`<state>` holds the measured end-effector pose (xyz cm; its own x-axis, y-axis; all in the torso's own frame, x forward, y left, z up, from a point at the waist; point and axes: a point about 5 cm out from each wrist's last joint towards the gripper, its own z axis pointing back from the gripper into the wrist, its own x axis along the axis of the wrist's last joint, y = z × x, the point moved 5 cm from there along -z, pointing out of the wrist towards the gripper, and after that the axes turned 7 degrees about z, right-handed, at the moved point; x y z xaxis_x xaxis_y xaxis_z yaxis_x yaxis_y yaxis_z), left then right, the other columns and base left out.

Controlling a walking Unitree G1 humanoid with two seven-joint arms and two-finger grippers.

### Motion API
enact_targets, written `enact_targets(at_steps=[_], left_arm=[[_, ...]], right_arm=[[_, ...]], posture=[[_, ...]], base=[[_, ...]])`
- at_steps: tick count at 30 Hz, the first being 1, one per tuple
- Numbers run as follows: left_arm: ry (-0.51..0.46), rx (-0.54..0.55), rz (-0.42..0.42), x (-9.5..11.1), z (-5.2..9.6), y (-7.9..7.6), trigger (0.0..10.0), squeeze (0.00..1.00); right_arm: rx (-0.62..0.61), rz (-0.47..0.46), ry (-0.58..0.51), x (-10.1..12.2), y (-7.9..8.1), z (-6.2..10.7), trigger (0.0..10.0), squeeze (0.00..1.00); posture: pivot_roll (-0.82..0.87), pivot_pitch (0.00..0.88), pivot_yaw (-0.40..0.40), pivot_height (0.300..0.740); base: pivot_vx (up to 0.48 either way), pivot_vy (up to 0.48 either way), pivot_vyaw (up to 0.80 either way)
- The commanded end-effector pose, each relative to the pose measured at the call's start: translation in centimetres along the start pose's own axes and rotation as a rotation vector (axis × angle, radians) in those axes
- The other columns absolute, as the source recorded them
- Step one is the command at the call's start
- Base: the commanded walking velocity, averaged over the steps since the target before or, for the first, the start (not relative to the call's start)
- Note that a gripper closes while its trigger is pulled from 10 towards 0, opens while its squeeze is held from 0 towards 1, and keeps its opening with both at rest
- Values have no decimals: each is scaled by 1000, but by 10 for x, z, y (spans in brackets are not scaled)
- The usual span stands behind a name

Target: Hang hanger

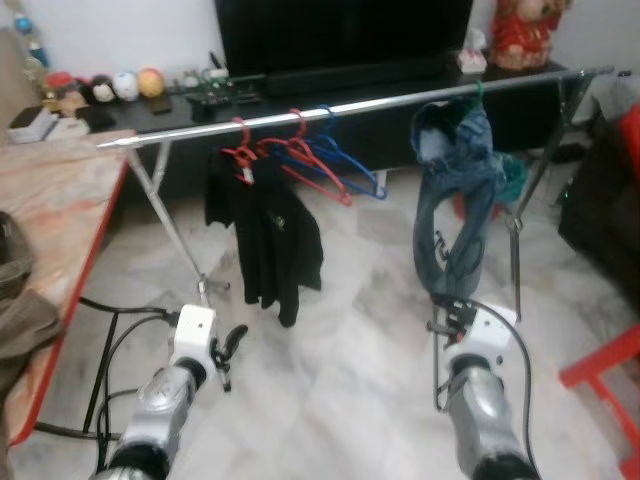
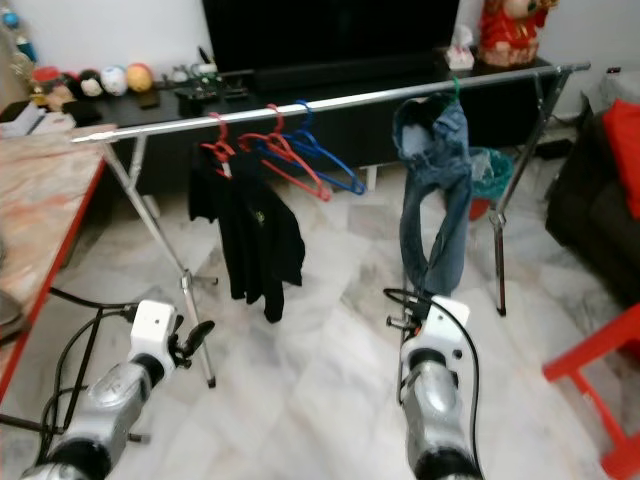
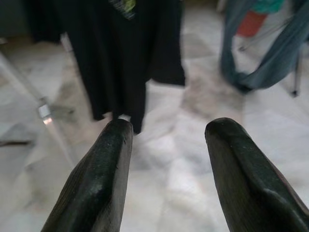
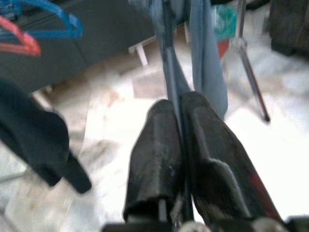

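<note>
A silver clothes rail [image 1: 350,105] runs across the room. On it hang a black shirt [image 1: 265,230] on a red hanger, an empty red hanger [image 1: 300,160], an empty blue hanger [image 1: 350,170] and blue jeans [image 1: 455,190] on a green hanger hook [image 1: 478,92]. My right gripper [image 1: 450,315] is just under the jeans' lower end. In the right wrist view it [image 4: 176,108] is shut, with a thin dark pole running between its fingers. My left gripper [image 1: 228,355] is low over the floor before the shirt, open and holding nothing [image 3: 166,128].
A marble table with a red edge [image 1: 60,200] stands at the left, with my left arm's cables [image 1: 110,330] hanging beside it. The rail's crossed legs [image 1: 170,220] reach the floor. A red stool [image 1: 600,380] and a dark sofa [image 1: 605,210] are at the right. A TV cabinet [image 1: 300,85] is behind.
</note>
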<state>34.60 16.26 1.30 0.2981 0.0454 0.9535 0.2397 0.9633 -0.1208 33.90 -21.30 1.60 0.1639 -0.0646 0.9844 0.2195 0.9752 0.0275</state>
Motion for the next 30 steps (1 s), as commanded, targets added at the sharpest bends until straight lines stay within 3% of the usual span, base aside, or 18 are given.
enact_targets(at_steps=[1,15,20,30], left_arm=[[8,25,-15,0,4,13,10000,0],[15,8,-13,-2,4,9,10000,0],[17,1,-15,-3,4,8,10000,0],[21,-9,-13,-6,5,6,10000,0]], right_arm=[[32,-8,-31,8,13,-3,10000,0],[27,14,-54,13,10,-4,10000,0],[31,2,-64,14,11,-4,10000,0],[34,5,-60,13,12,-4,10000,0]], posture=[[65,0,49,740],[63,0,49,740],[66,0,47,740],[65,0,47,740]], base=[[326,0,0],[330,0,0],[334,0,693],[336,0,0]])
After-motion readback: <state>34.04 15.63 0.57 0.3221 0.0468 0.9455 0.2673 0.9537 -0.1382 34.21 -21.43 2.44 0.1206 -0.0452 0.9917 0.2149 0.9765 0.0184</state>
